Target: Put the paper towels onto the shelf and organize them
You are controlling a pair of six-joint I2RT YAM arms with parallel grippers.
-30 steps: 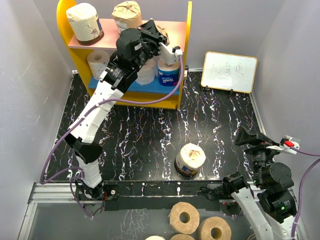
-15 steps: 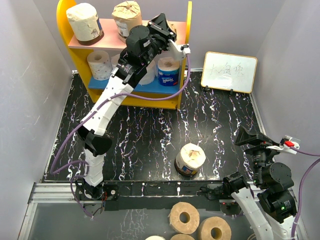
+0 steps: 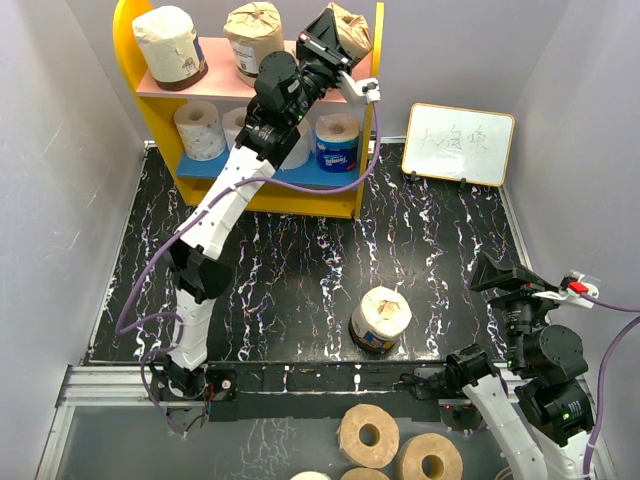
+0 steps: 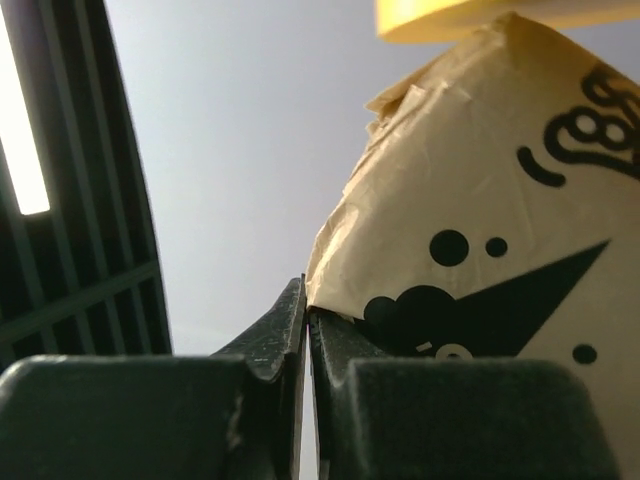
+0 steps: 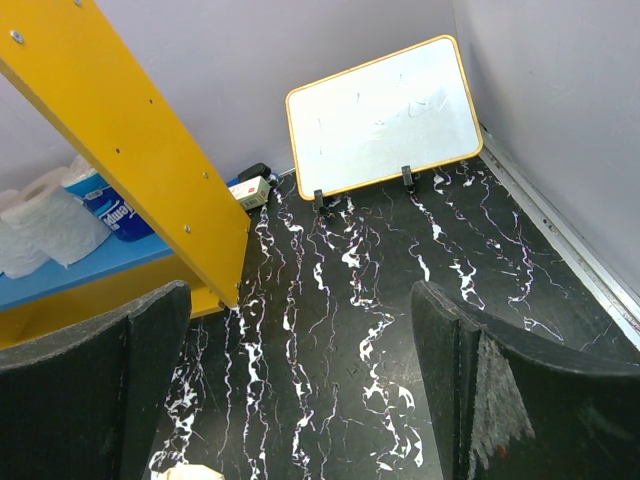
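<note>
My left gripper (image 3: 328, 38) is shut on the wrapper edge of a tan paper towel roll with a dark printed label (image 3: 352, 24), held high by the right yellow panel of the shelf (image 3: 376, 110). In the left wrist view the jaws (image 4: 308, 312) pinch the roll's wrapper (image 4: 470, 250). The pink board (image 3: 215, 78) carries a white labelled roll (image 3: 168, 45) and a tan roll (image 3: 252, 35). The blue board holds three white rolls (image 3: 198, 128) and a blue-wrapped roll (image 3: 337, 143). One labelled roll (image 3: 380, 318) stands on the table. My right gripper (image 3: 498, 274) is open and empty (image 5: 300, 315).
A small whiteboard (image 3: 459, 143) leans on the back wall at the right, also in the right wrist view (image 5: 385, 115). Wider bare tan rolls (image 3: 368, 435) lie below the table's front edge. The yellow shelf panel (image 5: 130, 150) shows left in the right wrist view.
My left arm has stretched up and to the right, lifting the tan labelled roll from in front of the upper board to above the shelf's top right. The right arm has not moved.
</note>
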